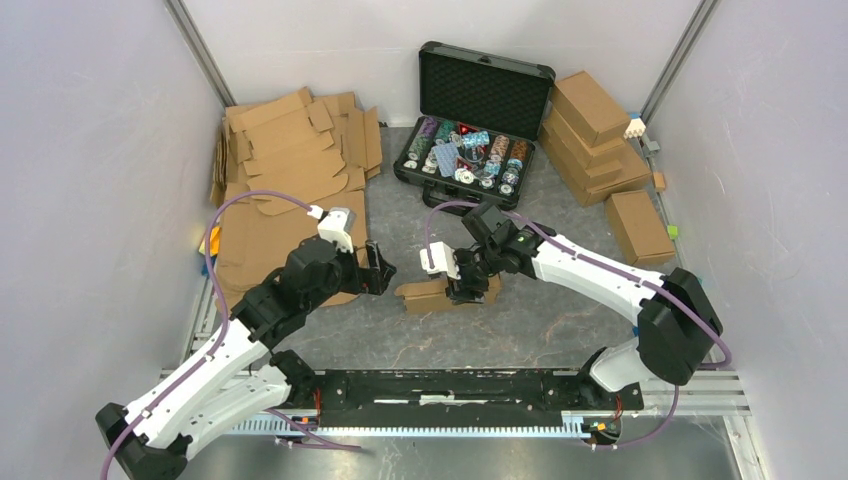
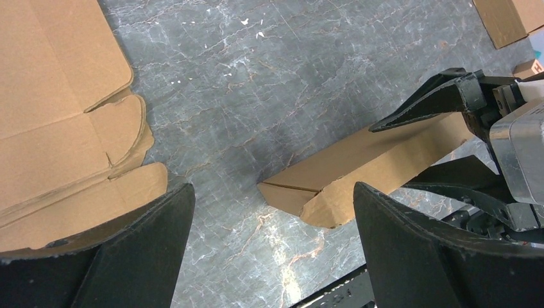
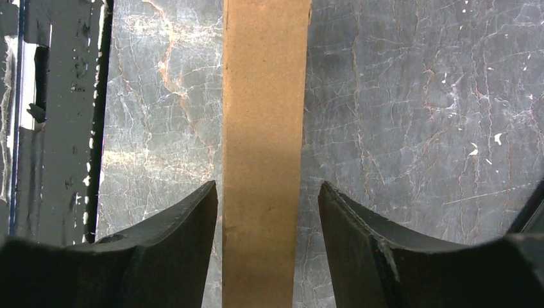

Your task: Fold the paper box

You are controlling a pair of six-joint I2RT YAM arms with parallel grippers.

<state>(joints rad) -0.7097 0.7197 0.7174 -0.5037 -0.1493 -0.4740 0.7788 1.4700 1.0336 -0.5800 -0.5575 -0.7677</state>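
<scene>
The paper box (image 1: 425,297) is folded into a narrow brown cardboard shape lying on the grey table mid-front. My right gripper (image 1: 466,290) is over its right part. In the right wrist view the jaws (image 3: 267,185) straddle the box's brown face (image 3: 263,115), open, with a clear gap on the right side and a thin one on the left. My left gripper (image 1: 384,270) is open and empty, just left of the box. In the left wrist view (image 2: 272,192) the box's near end (image 2: 359,167) lies ahead between the wide jaws, with the right gripper's fingers (image 2: 436,96) around its far part.
A pile of flat cardboard blanks (image 1: 290,170) covers the table's left side, close by my left gripper (image 2: 58,115). An open black case of poker chips (image 1: 480,110) stands at the back. Finished brown boxes (image 1: 595,140) are stacked at the back right. The black base rail (image 1: 450,385) runs along the front.
</scene>
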